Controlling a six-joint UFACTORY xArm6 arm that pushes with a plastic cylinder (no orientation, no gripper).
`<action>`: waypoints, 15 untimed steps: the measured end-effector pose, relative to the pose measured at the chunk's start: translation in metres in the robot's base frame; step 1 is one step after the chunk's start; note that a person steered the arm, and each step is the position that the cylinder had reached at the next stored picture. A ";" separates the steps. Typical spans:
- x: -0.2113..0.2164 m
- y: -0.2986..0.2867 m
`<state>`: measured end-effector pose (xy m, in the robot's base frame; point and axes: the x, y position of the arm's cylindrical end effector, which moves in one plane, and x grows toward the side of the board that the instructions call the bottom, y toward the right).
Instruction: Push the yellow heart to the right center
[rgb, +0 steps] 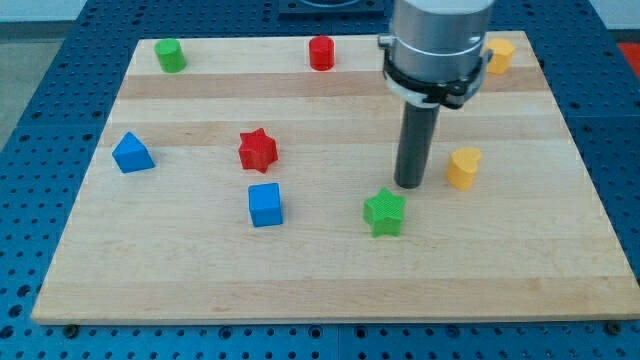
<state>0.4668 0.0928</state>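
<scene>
Arm housing (440, 45) partly hides yellow block (499, 54) at top.

Single camera looked down at slant from beyond view's bottom edge of wooden board (330, 290), facing toward view's top. Medium distance: whole board fit in frame, blue perforated table (40, 120) showed around it. Arm's grey housing (440, 40) was cut off by top edge. No second view shared scene.

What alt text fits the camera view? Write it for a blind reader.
My tip rests on a wooden board, just left of the yellow heart block and above the green star block. Six other red, blue, green and yellow blocks lie scattered around.
</scene>
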 end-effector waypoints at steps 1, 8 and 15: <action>0.000 0.007; 0.001 0.054; -0.008 0.076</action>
<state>0.4585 0.1684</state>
